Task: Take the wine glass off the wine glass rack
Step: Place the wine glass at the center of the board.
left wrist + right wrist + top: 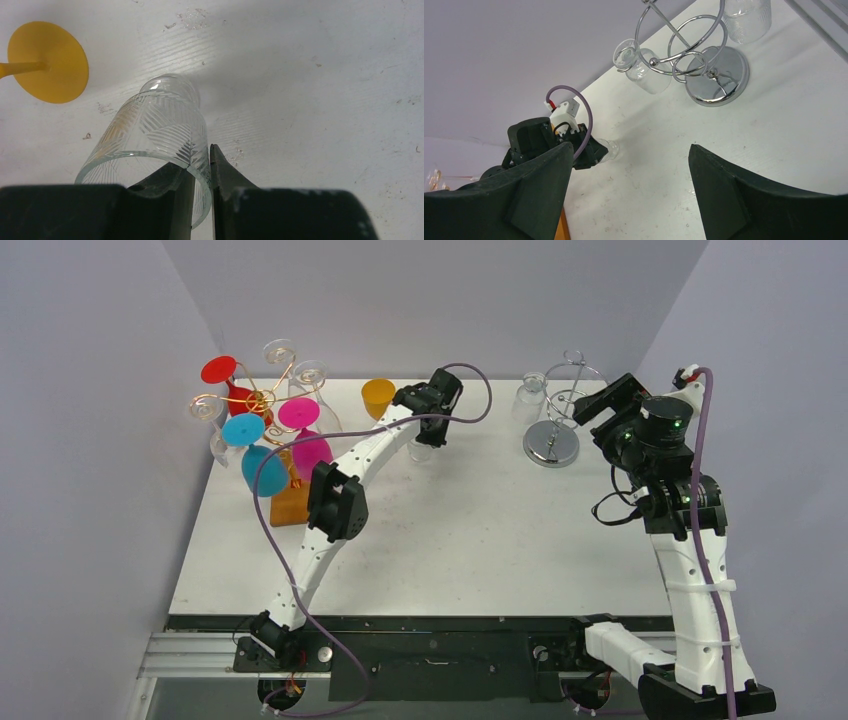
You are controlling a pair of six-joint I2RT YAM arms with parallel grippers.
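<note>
Wine glass point(155, 125), clear, pinched at the rim by the left gripper point(200, 162): one finger inside the bowl, one outside. Only the left wrist view shows this grip and the leaf-line etching. The top view alone places it: far middle of the table point(480, 540), between the gold wire rack point(262, 400) with coloured glasses and the chrome rack point(551, 443), beside a yellow glass point(48, 62). Right wrist view adds two clear glasses point(644, 72) hanging on the chrome rack. Long axis runs away from the claw, rim toward the wrist, narrow end down at the table; contact unclear. Right gripper point(603, 402) spread wide, empty, near the chrome rack.
</note>
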